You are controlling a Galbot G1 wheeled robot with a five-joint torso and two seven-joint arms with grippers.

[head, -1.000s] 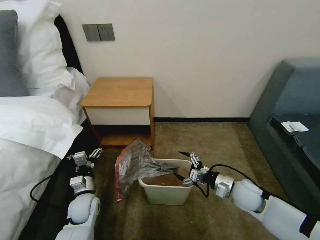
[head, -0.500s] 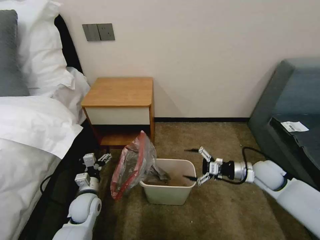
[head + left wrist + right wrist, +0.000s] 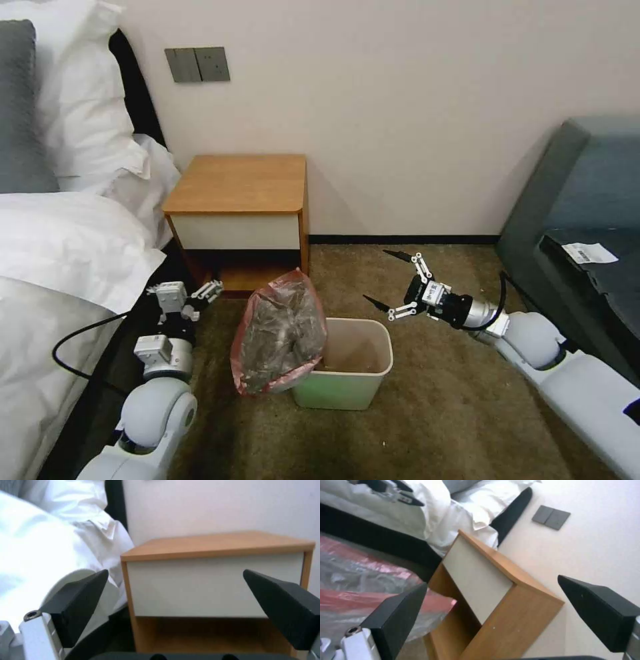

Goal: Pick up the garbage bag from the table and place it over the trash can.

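My right gripper [image 3: 394, 281] hangs spread and empty just beyond the trash can [image 3: 347, 373]; the garbage bag [image 3: 280, 333] slumps against the can's left side, unhooked. Left gripper [image 3: 193, 293], also spread, idles by the nightstand [image 3: 240, 183].

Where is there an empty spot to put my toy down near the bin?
The nightstand top is bare. So is the carpet in front of the bin, between the two arms. It is crowded on the bin's left side, where the plastic bag slumps over its edge near the left gripper. The right gripper, fingers open, hangs above the carpet behind the bin.
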